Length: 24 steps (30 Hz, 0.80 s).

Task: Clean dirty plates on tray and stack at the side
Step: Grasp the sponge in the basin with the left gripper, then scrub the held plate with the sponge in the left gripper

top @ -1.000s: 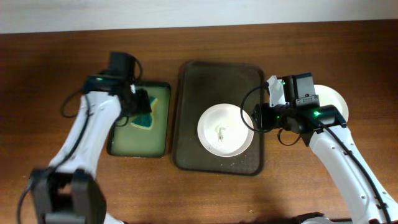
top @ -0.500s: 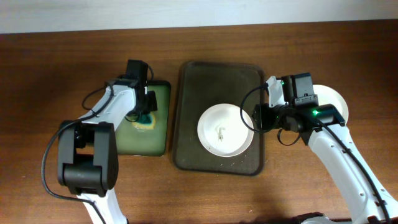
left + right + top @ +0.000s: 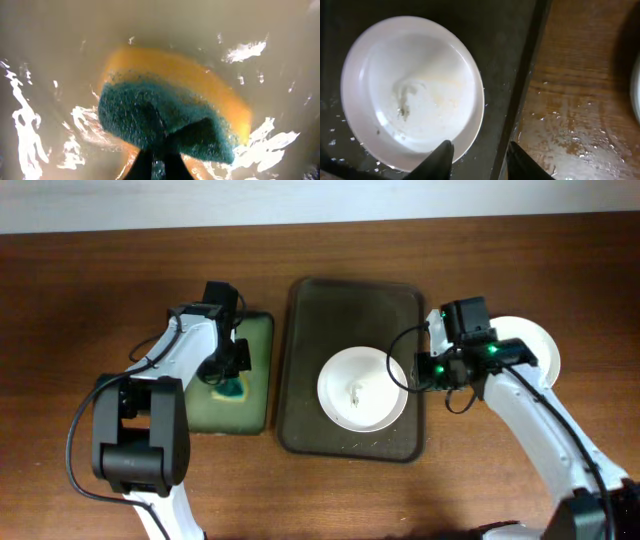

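A white plate (image 3: 362, 388) with a small smear at its centre lies in the right half of the dark tray (image 3: 345, 310). In the right wrist view this plate (image 3: 412, 92) fills the left side, wet and streaked. My right gripper (image 3: 413, 372) (image 3: 480, 152) is open; one finger hangs over the plate's right rim, the other beyond the tray's rim (image 3: 520, 100). A second white plate (image 3: 533, 340) sits on the table at the right. My left gripper (image 3: 225, 368) (image 3: 160, 162) is shut on a green and yellow sponge (image 3: 170, 120).
A smaller black-rimmed tray (image 3: 225, 418) with a pale green wet inside stands left of the dark tray; the sponge (image 3: 230, 388) is over it. The wooden table (image 3: 580, 115) right of the tray is wet. Water drops dot the dark tray's floor.
My left gripper has come down over the small tray and shut on the sponge. My right gripper's jaws have narrowed a little and its wrist has shifted slightly by the plate's right rim.
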Each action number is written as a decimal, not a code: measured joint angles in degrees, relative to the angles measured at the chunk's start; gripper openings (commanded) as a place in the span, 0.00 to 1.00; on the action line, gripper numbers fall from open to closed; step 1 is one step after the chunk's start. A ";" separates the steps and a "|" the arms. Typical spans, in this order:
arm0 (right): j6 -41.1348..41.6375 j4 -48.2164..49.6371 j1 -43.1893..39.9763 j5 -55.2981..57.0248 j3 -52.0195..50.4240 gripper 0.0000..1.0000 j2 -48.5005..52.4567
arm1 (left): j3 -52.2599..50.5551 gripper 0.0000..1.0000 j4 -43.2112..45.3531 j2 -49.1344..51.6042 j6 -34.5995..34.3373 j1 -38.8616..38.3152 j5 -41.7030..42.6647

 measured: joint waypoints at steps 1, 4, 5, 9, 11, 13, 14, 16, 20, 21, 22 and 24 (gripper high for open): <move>0.09 0.59 0.00 0.09 -0.04 0.37 0.76 | 1.57 0.00 -4.83 0.24 -0.13 0.00 0.24; 0.15 1.62 0.00 0.15 -0.07 0.37 2.36 | 10.82 0.00 -17.57 1.86 -0.33 -0.04 2.54; 0.20 1.68 0.00 0.15 -0.07 0.37 3.45 | 14.43 0.00 -18.82 1.88 -0.24 -0.20 3.54; 0.20 4.81 0.00 -2.32 -0.07 0.19 13.03 | 26.75 0.00 -18.88 1.84 1.29 -5.73 8.41; 0.09 7.04 0.00 -3.63 -0.07 0.12 16.35 | 26.75 0.00 -17.97 1.90 1.42 -9.31 10.36; 0.33 8.83 0.00 -4.44 -0.11 0.13 18.67 | 26.73 0.00 -16.81 1.90 1.22 -13.27 11.89; 0.33 9.70 0.00 -4.52 -0.17 0.13 18.91 | 26.71 0.00 -16.41 1.99 1.03 -14.62 12.28; 0.31 11.96 0.00 -4.61 -0.17 0.06 19.04 | 26.71 0.00 -15.15 2.34 -0.24 -17.40 12.87; 0.42 12.90 -0.13 -5.95 -0.07 0.04 19.78 | 26.71 0.00 -12.59 8.59 -3.34 -21.31 16.33; 0.68 12.92 -0.13 -6.05 -0.07 0.04 19.80 | 26.71 0.00 -12.35 9.84 -3.91 -21.66 17.00; 1.22 12.92 -0.15 -6.14 -0.07 0.04 19.82 | 26.71 0.00 -12.02 11.47 -5.14 -22.14 17.75; 1.68 12.92 -0.15 -6.27 -0.07 0.04 19.82 | 26.71 0.00 -9.62 14.75 -7.37 -23.39 19.74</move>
